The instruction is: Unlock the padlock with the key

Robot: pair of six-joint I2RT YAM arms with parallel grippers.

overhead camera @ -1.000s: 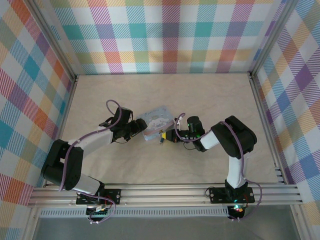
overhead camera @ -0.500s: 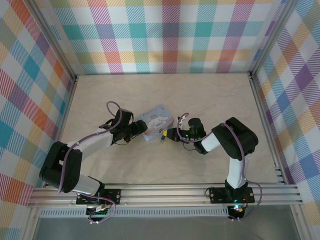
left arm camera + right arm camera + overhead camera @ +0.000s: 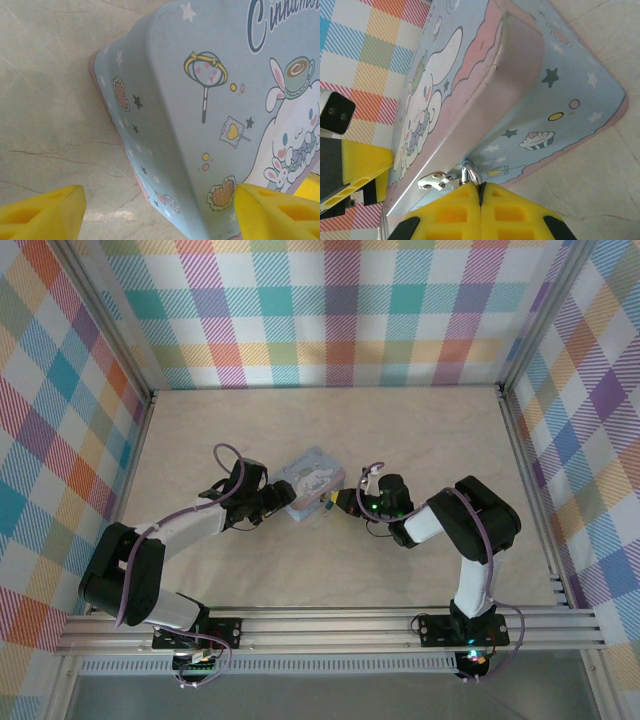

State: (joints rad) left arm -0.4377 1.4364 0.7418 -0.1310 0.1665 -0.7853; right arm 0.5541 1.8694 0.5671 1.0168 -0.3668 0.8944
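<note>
The padlock (image 3: 472, 175) hangs at the hasp of the tin box (image 3: 545, 100), its silvery shackle just above the right pincer (image 3: 481, 189). That pincer has pressed closer and nudged the box back, and it stays clenched, on what I cannot tell. The left pincer (image 3: 160, 210) stays released, straddling the box's corner. Unlocking looks underway, not finished.

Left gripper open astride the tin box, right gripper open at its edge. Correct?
No. The right gripper is shut: the right wrist view shows its yellow fingers pressed together at the silvery shackle on the tin box's edge. The left gripper is open astride the box.
</note>
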